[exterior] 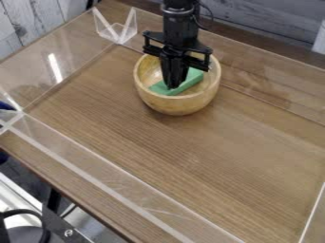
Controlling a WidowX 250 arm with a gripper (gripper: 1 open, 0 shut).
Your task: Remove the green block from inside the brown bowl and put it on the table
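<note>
Black cables (22,220) are seen nearest, at seven to eight o'clock in the view, outside the low clear acrylic wall (95,171) by which the near left side of the surface (165,157) is edged. Brown wood grain is shown across the surface, and a further clear edge is seen at four o'clock. At nine o'clock, by the left rim of the view, a small blue patch (7,116) is partly cut off. Just past the middle, toward twelve o'clock, the brown bowl (180,104) is set upright on the surface, its thick, light tan wall turned to the view. Inside it the green block (188,83) is lying, tilted toward two o'clock and partly covered by the gripper (169,86). The black gripper is pointed down into the bowl, its fingers brought together in a narrow shape at the block's left part; whether the block is gripped cannot be told. Farther off, at eleven o'clock, a clear angular piece (116,27) is seen near the surface's far left edge. Beyond that edge, at ten to eleven o'clock, grey weathered boards (38,17) are shown.
</note>
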